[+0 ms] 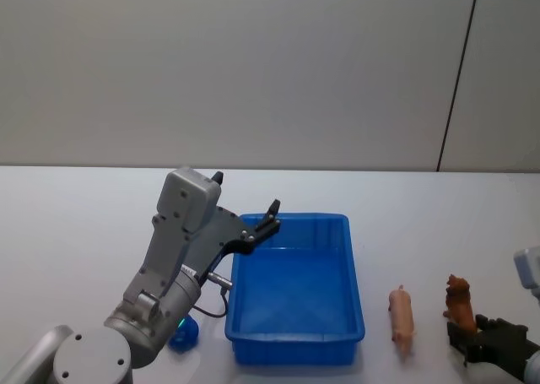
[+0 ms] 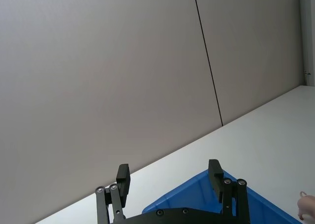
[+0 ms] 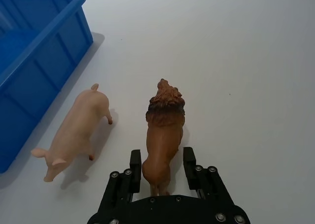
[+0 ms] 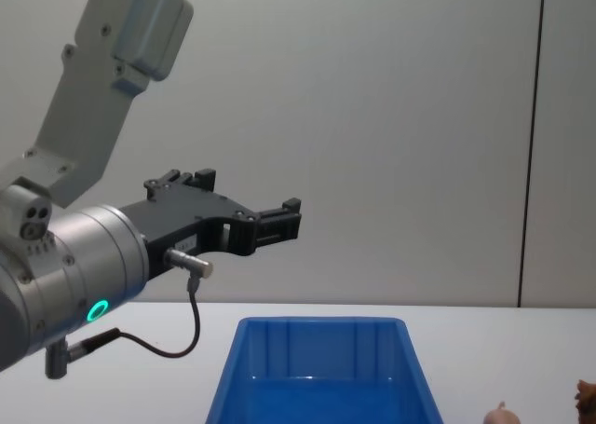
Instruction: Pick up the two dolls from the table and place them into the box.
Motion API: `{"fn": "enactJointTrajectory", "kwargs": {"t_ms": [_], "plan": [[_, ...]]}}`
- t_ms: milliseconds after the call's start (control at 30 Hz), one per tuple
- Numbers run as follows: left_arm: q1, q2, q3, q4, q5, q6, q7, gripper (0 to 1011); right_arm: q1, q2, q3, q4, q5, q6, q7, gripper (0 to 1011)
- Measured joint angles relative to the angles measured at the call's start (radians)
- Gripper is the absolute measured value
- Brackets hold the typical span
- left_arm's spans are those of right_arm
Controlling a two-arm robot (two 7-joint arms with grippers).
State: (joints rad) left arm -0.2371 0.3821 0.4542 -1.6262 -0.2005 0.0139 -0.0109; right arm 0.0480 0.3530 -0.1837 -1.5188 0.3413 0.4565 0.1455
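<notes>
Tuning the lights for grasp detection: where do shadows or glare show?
Right wrist view: soft shadows beside the pink doll, the box, and the brown doll straddled by the right gripper. Head view: pale sheen on the box floor.

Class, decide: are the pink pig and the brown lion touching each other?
Apart. The right wrist view shows bare table between the pig and the lion.

Silver-grey arm [image 4: 84, 256] with green ring light [image 4: 97, 309], black jaws.
</notes>
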Motion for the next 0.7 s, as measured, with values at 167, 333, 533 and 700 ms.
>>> {"fn": "enactJointTrajectory", "kwargs": {"t_ms": [167,333,533,700], "plan": [[0.000,0.000,0.000,0.000,0.000,0.000,0.000,1001,0.001,-0.003,0.004,-0.003,0.014,-0.002,-0.009,373],[0.000,0.000,0.000,0.000,0.000,0.000,0.000,1001,0.000,-0.005,0.007,-0.014,0.023,-0.017,-0.023,290],[0.000,0.000,0.000,0.000,0.000,0.000,0.000,1001,-0.001,-0.008,0.009,-0.037,0.024,-0.052,-0.038,290],[0.000,0.000,0.000,0.000,0.000,0.000,0.000,1001,0.001,-0.012,0.008,-0.063,0.015,-0.088,-0.042,290]]}}
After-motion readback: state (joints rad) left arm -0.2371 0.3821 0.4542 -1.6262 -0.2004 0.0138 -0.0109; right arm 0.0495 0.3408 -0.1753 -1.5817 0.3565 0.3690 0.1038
